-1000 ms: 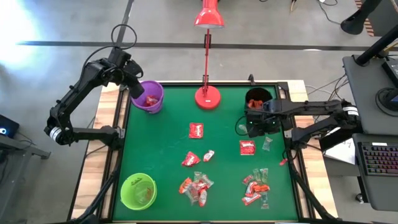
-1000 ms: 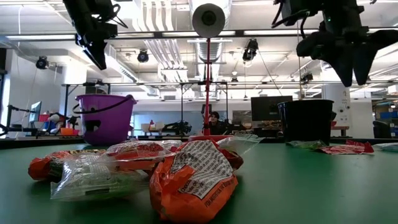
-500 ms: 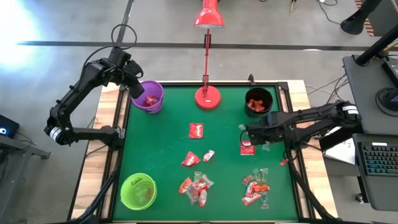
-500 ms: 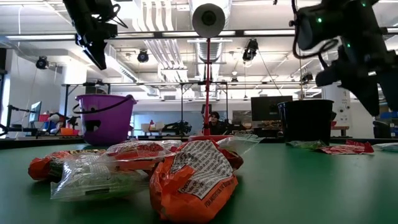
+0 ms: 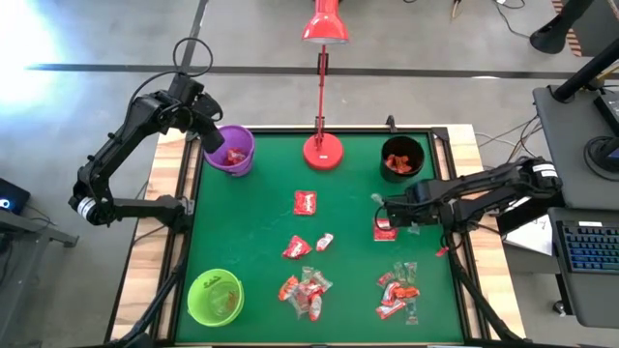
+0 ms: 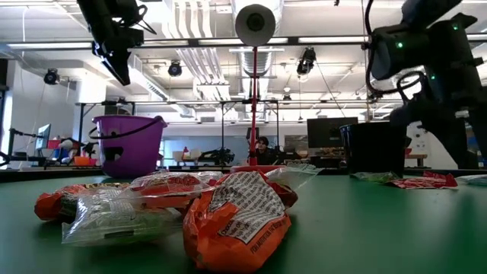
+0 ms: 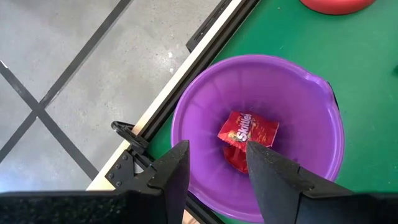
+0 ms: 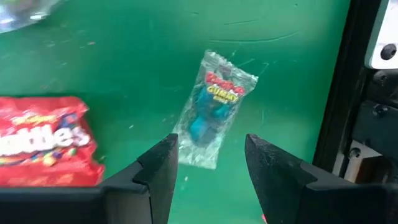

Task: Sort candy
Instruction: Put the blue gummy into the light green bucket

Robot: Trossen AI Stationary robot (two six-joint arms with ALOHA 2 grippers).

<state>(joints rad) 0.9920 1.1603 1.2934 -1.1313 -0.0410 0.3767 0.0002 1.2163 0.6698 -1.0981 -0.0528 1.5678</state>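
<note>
Candy lies loose on the green table: a heap (image 5: 305,290) near the front middle, another heap (image 5: 398,290) at the front right, and single packs (image 5: 306,202) (image 5: 296,248). My right gripper (image 5: 391,215) (image 8: 211,168) hangs open, pointing down, just above a clear packet with a blue sweet (image 8: 214,112), which lies flat beside a red Skittles pack (image 8: 43,149). My left gripper (image 5: 215,140) (image 7: 217,168) waits open above the purple cup (image 7: 261,74), which holds a red pack (image 7: 247,134).
A black cup (image 5: 401,157) with red candy stands at the far right, and a green cup (image 5: 215,296) at the near left. The red lamp base (image 5: 322,151) sits at the far middle. The table's right rail (image 8: 360,93) runs close by the clear packet.
My right gripper has come down from beside the black cup toward the table's near edge. It now hangs low over the clear packet and the red Skittles pack. The candy has not moved.
</note>
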